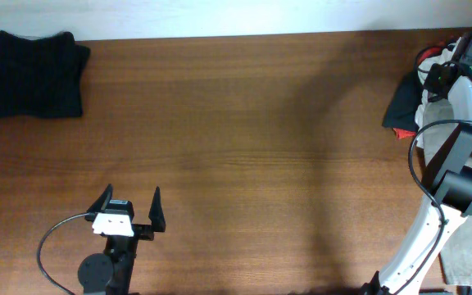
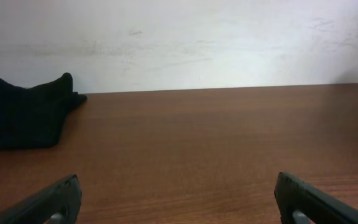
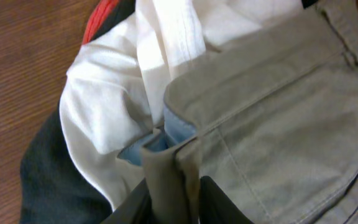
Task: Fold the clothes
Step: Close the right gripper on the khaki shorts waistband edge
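My right gripper [image 3: 174, 198] is part open around a fold of the khaki-olive shorts [image 3: 278, 118], at the waistband edge with its light blue lining. The shorts lie on a pile with a white garment [image 3: 104, 106], a red one [image 3: 101, 15] and a dark one [image 3: 48, 180]. In the overhead view the right arm [image 1: 457, 156] reaches over this pile [image 1: 404, 111] at the table's far right; the gripper itself is visible there. My left gripper [image 1: 129, 205] is open and empty near the front left, its fingers [image 2: 178, 202] spread wide over bare wood.
A folded black garment [image 1: 29, 75] lies at the far left corner, also in the left wrist view [image 2: 23, 115]. A light wall runs behind the table's back edge. A khaki cloth [image 1: 469, 262] shows at the front right corner under the right arm.
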